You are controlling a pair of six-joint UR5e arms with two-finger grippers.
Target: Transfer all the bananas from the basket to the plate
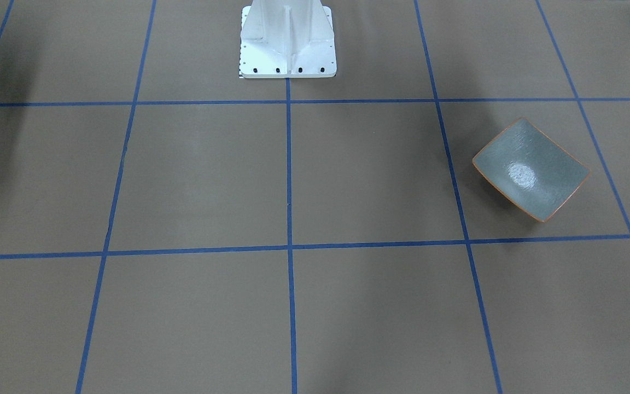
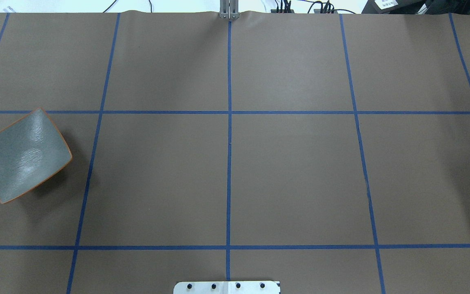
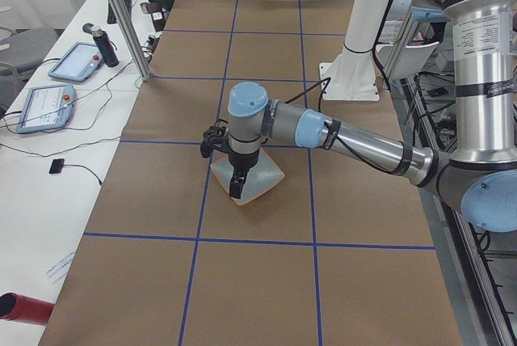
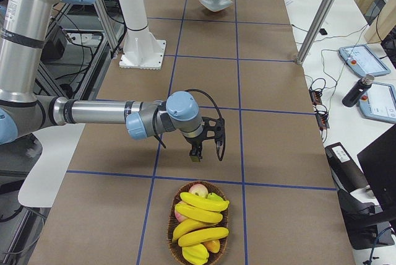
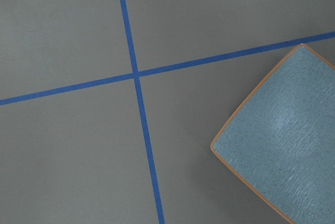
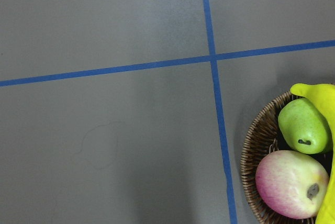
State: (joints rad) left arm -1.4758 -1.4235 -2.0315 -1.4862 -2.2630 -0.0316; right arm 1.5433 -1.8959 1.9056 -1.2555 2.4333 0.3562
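Bananas (image 4: 199, 214) fill the basket (image 4: 169, 231) at the table (image 2: 300, 163)'s end; left end effector (image 3: 236, 191), right end effector (image 4: 195, 155): opening unclear.

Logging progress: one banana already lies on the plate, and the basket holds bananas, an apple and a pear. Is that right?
Not quite. The plate is empty, as the overhead exterior view shows; no banana lies on it. The basket does hold bananas, an apple and a pear.

This is a robotics lab. The table (image 2: 300, 171) is papered brown and marked off in a blue tape grid (image 2: 229, 122), with a jointed industrial arm (image 4: 99, 112) and a bolted white pedestal (image 1: 287, 44). Teach pendants (image 3: 40, 107) lie on the white side bench (image 3: 32, 200) past an aluminium post (image 3: 121, 18).
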